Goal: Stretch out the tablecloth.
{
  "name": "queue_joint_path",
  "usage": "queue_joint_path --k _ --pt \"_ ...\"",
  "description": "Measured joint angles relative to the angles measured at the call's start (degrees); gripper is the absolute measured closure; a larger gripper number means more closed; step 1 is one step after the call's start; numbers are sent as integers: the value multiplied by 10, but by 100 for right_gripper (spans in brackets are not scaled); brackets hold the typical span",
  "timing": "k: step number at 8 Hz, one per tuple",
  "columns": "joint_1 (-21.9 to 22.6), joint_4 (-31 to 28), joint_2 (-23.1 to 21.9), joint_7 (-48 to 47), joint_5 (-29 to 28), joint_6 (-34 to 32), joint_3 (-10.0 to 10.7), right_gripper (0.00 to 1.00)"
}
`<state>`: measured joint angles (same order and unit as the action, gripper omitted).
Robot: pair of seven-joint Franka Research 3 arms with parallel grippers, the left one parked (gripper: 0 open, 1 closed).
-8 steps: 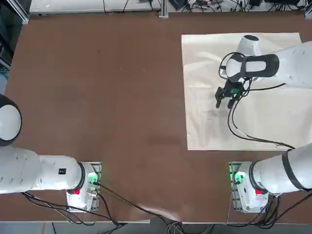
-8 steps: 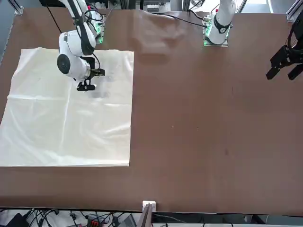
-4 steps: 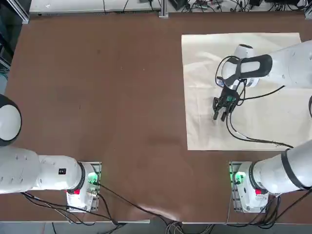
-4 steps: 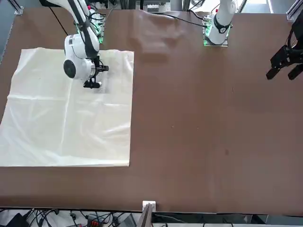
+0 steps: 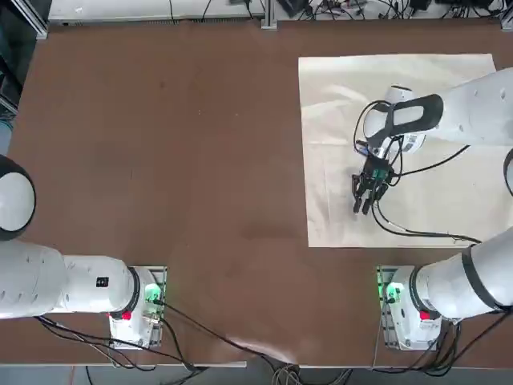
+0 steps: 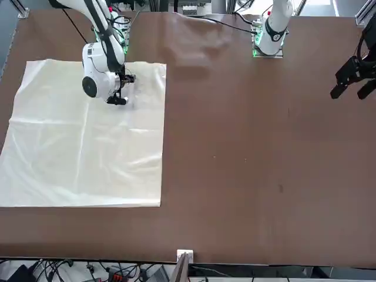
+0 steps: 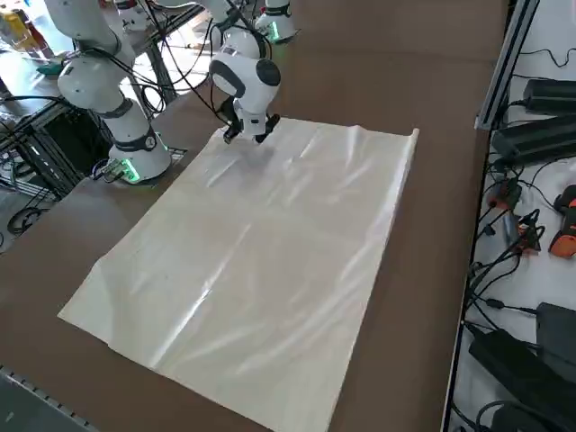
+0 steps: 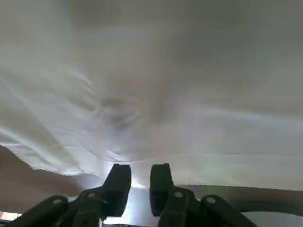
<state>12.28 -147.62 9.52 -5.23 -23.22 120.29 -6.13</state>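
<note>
Tablecloth (image 5: 433,204) directly beneath right end effector (image 5: 362,206)

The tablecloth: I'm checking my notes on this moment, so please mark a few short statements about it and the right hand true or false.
1. The tablecloth lies on the working right arm's side of the table. True.
2. The right hand is over the cloth, near the edge closest to the robot's bases. True.
3. The cloth is bunched into a ball. False: it lies spread flat with only faint creases.
4. The cloth hangs over the table edge facing the front camera. False: in the front view bare table shows beyond that edge.
5. The cloth is cream coloured. True.
</note>
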Motion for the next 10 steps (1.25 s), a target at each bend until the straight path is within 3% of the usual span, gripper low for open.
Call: queue_joint_path --k 2,3,10 --pt "0 0 18 0 -8 4 0 76" --pt "0 0 20 0 -15 4 0 85" --pt "7 1 48 0 -42 36 -9 85"
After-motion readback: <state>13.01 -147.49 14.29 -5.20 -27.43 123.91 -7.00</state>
